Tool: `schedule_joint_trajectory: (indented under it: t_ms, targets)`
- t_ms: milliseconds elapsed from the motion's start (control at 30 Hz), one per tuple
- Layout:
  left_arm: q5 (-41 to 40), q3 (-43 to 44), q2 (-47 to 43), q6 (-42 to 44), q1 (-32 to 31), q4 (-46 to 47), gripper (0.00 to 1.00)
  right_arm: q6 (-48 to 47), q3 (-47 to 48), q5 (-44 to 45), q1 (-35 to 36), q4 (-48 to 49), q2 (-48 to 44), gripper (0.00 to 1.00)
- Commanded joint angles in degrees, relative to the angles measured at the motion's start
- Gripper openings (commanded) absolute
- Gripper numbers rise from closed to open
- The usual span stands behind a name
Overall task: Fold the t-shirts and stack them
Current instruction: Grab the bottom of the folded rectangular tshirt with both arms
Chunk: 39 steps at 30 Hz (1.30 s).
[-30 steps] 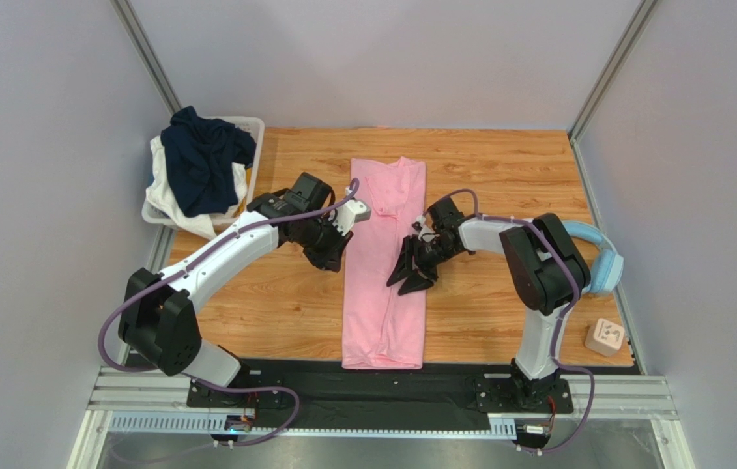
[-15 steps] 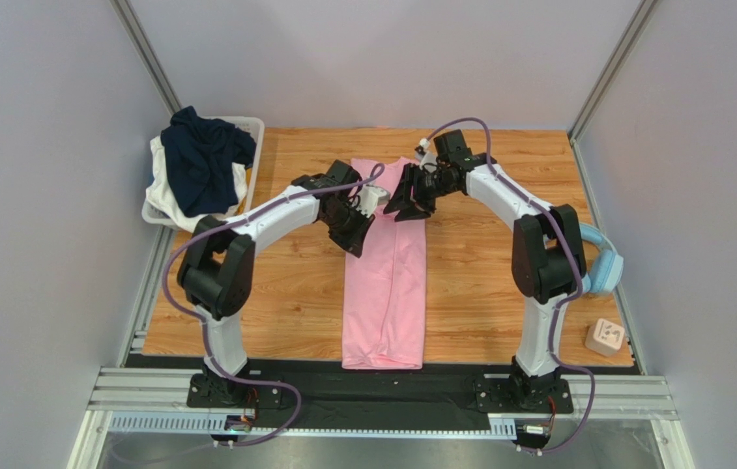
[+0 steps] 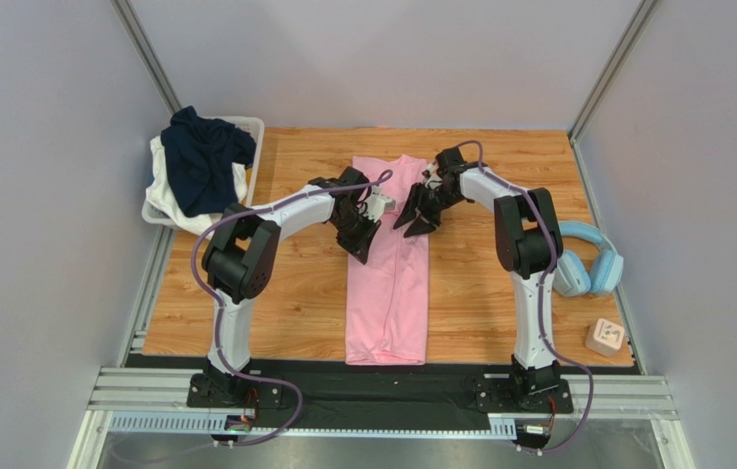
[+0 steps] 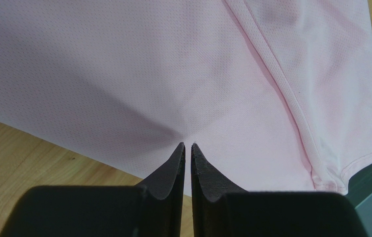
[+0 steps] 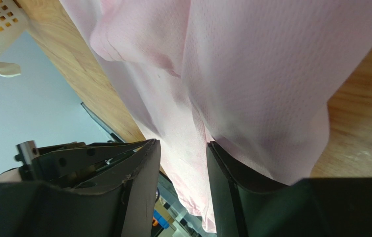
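The light pink t-shirt (image 3: 387,293) lies folded into a long narrow strip down the middle of the wooden table (image 3: 499,293). My left gripper (image 3: 364,239) is at its left edge in the far half. In the left wrist view its jaws (image 4: 188,144) are shut, with their tips at smooth pink cloth (image 4: 123,74). My right gripper (image 3: 414,223) is at the strip's right edge. In the right wrist view it (image 5: 183,143) is open, with both fingers over the pink cloth (image 5: 252,74). The dark navy t-shirt (image 3: 201,161) lies heaped in the basket.
The white plastic basket (image 3: 250,125) stands at the far left corner, with white cloth (image 3: 162,191) under the navy shirt. Light blue headphones (image 3: 587,259) lie at the right edge. A small wooden block (image 3: 604,337) sits at the near right corner.
Both arms swung from the shirt's middle to its far end, then came back slightly toward me. The grippers now sit at the strip's two edges. The headphones are now uncovered.
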Motion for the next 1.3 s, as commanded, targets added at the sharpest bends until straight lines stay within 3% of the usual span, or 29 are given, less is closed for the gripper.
schedule_joint_trajectory:
  t_ms: [0,400,767,967,1100,1267]
  targets:
    - [0.3,3.1,3.0,-0.7,0.1,0.9,0.14,-1.0,4.1,0.6,-0.7,-0.3,2.4,0.46]
    - [-0.4,11.2,10.6,-0.8,3.6,-0.4,0.14,-0.3,10.0,-1.6,-1.1,-1.0,8.8,0.46]
    - [-1.1,20.6,14.0,-0.6,7.0,-3.5,0.14,2.1,32.1,-4.3,-4.8,-5.1,20.5,0.48]
    - [-1.9,23.5,15.5,-0.1,8.4,-4.8,0.14,3.3,36.8,-6.3,-5.7,-5.7,24.0,0.5]
    - [-1.1,22.1,12.7,0.1,8.4,-5.1,0.14,3.3,35.1,-8.8,-5.3,-3.8,22.5,0.5]
    - [0.9,17.0,3.0,0.1,8.4,-5.5,0.15,2.7,33.6,-10.0,-4.5,-2.1,15.0,0.54]
